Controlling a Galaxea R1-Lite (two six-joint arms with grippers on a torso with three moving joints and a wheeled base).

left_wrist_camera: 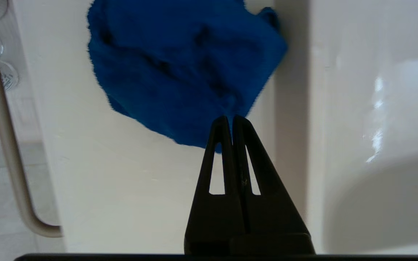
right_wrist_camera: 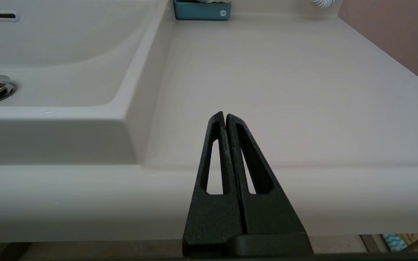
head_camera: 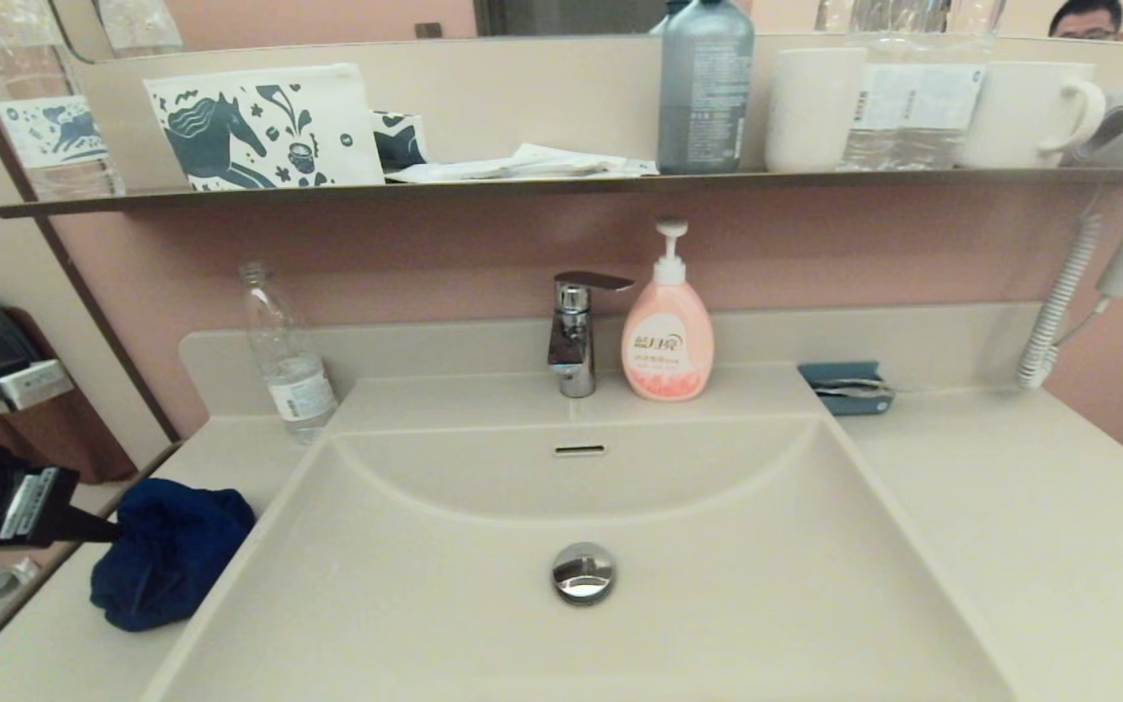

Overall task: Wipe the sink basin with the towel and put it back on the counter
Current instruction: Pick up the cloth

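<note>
The basin (head_camera: 581,546) lies bare; the blue towel (head_camera: 167,556) sits bunched on the bench (head_camera: 55,643) left of it. The left hand (left_wrist_camera: 232,119) — fingers together — must part first, then pinch a thick fold. The right hand (right_wrist_camera: 225,116), likewise closed, idles at the bench's front edge.

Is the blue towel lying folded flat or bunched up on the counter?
Bunched up. The blue towel sits as a crumpled heap with deep creases on the counter, beside the sink basin.

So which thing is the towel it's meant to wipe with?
Start at the sink basin and look to its left side, where the counter runs alongside. A crumpled heap of cloth lies there: the towel. It is the only deep blue, soft thing around; the clear plastic bottle behind it stands upright.
</note>
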